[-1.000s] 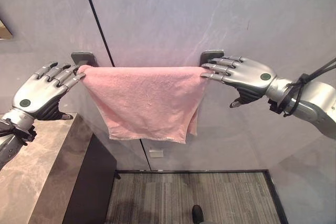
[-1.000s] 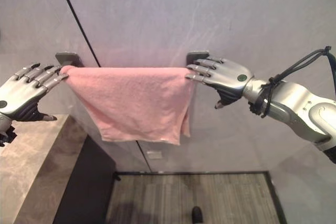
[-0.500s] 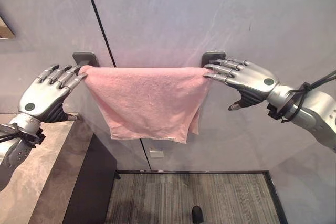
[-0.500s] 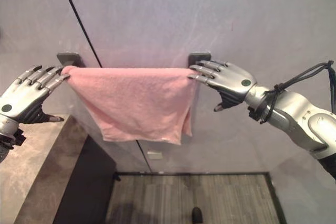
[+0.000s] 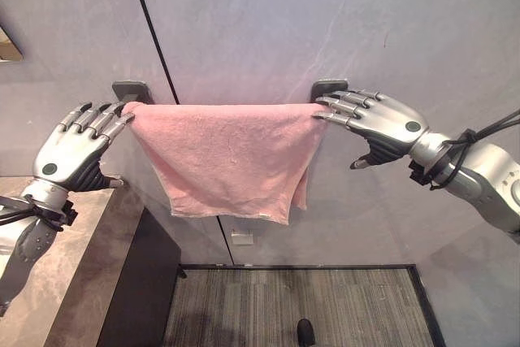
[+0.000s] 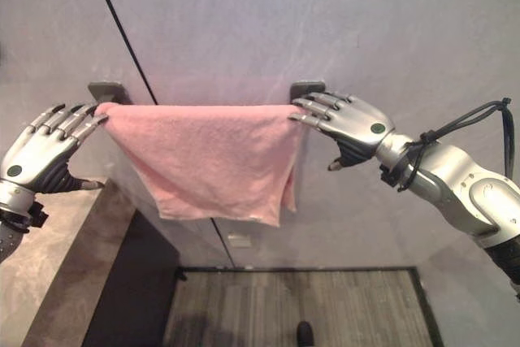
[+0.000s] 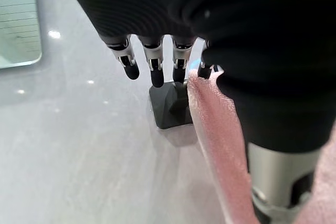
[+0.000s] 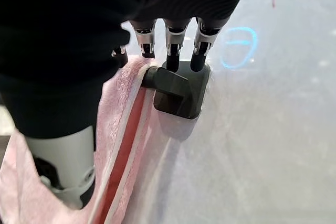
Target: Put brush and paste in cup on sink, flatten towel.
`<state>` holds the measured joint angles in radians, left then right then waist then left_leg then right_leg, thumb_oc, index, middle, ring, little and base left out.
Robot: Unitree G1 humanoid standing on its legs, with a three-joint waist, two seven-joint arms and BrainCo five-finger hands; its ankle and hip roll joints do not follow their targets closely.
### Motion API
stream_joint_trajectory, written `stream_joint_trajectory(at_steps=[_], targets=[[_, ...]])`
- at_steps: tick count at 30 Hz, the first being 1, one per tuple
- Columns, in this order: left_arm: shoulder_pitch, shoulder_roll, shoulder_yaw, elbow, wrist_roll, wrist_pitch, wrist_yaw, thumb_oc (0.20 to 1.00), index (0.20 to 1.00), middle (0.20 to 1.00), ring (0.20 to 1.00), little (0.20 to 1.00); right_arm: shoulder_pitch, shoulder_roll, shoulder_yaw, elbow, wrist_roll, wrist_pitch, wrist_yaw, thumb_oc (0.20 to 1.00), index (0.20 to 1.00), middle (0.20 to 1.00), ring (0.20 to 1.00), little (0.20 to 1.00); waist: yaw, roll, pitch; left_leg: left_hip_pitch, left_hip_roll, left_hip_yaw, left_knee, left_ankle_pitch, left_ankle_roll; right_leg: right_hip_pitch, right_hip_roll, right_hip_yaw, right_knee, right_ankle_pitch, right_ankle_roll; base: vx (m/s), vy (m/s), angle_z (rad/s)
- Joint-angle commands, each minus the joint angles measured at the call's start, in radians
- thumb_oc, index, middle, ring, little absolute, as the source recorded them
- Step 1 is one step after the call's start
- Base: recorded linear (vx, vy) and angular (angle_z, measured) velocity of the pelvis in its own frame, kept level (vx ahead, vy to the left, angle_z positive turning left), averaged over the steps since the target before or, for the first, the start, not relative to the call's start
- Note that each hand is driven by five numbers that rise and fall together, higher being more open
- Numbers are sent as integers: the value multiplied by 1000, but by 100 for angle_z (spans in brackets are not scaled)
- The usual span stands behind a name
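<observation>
The grey stone-look wall (image 5: pixel 325 14) stood flat behind everything, crossed by a thin dark seam (image 5: pixel 150 46), and left open room above and to both sides of the rail. Below lay a grey striped floor (image 5: pixel 301 306), with a mottled brown stone counter (image 5: pixel 73 266) low on the robot's left.

The pink terry towel (image 5: pixel 227 156) hung over a rail between two dark wall brackets, the left bracket (image 5: pixel 130 89) and the right bracket (image 5: pixel 327 87). Its top edge ran nearly bracket to bracket, but the bottom hem sloped and a fold doubled back at its right side, so the flattening looked almost done, not finished.

The right hand (image 5: pixel 380 119) had straight, spread fingers resting on the towel's right top corner beside the bracket, gripping nothing. The left hand (image 5: pixel 77 144) was likewise open, fingertips at the left top corner.

To finish well, the fingers probably needed to sweep outward and then down the cloth, staying clear of the brackets; the counter edge crowded the left arm's downward path.
</observation>
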<state>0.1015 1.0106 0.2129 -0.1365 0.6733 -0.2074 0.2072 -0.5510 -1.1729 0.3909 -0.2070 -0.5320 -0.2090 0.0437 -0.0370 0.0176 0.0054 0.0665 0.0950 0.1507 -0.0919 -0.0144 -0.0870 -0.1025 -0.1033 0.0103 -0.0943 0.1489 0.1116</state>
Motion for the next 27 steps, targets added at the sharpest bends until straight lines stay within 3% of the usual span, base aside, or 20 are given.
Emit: stream_joint_trajectory(at_steps=[1, 7, 11, 19, 21, 22, 25, 27], targets=[[57, 24, -82, 29, 3, 0, 0, 1000, 1000, 1000, 1000, 1000, -22, 45, -85, 36, 42, 74, -51, 1000, 1000, 1000, 1000, 1000, 6, -52, -1, -38, 53, -17, 5, 35, -30, 38, -121, 12, 7, -44, 96, 0, 0, 0], [65, -88, -73, 19, -51, -10, 49, 1000, 1000, 1000, 1000, 1000, 109, 130, -220, 0, 46, 79, -133, 1000, 1000, 1000, 1000, 1000, 1, -50, 0, -39, 50, -20, 5, 33, -25, 39, -121, 11, 7, -45, 97, 0, 0, 0], [90, -227, -63, -6, -136, -37, 111, 1000, 1000, 1000, 1000, 1000, 260, 269, -356, -49, 30, 67, -260, 1000, 1000, 1000, 1000, 1000, -5, -50, 1, -40, 47, -21, 5, 30, -17, 37, -122, 14, 7, -46, 99, 0, 0, 0], [121, -347, -68, -21, -240, -70, 146, 1000, 1000, 1000, 1000, 1000, 373, 405, -425, -88, 44, 35, -366, 1000, 1000, 1000, 1000, 1000, -5, -51, -1, -40, 43, -20, 5, 28, -12, 36, -126, 17, 7, -46, 103, 0, 0, 0], [138, -426, -70, -15, -314, -85, 169, 1000, 1000, 1000, 1000, 1000, 448, 497, -447, -96, 104, 8, -399, 1000, 1000, 1000, 1000, 1000, -8, -52, 5, -43, 40, -23, 5, 29, -10, 33, -128, 17, 7, -44, 103, 0, 0, 0], [140, -425, -71, -15, -316, -86, 169, 1000, 1000, 1000, 1000, 1000, 454, 497, -449, -99, 106, 7, -399, 1000, 1000, 1000, 1000, 1000, -8, -53, 3, -43, 40, -23, 5, 29, -10, 34, -128, 16, 7, -44, 103, 0, 0, 0], [176, -531, -69, 18, -444, -102, 190, 1000, 1000, 1000, 1000, 1000, 567, 592, -471, -75, 182, -20, -409, 1000, 1000, 1000, 1000, 1000, -11, -56, 10, -47, 37, -27, 5, 32, -8, 33, -129, 12, 7, -44, 102, -9, -1, 2], [225, -611, -76, 66, -540, -100, 179, 1000, 1000, 1000, 1000, 1000, 659, 652, -484, -15, 334, -33, -362, 1000, 1000, 1000, 1000, 1000, -13, -59, 22, -52, 36, -30, 5, 37, -6, 33, -129, 8, 7, -44, 99, -40, -12, 9]])
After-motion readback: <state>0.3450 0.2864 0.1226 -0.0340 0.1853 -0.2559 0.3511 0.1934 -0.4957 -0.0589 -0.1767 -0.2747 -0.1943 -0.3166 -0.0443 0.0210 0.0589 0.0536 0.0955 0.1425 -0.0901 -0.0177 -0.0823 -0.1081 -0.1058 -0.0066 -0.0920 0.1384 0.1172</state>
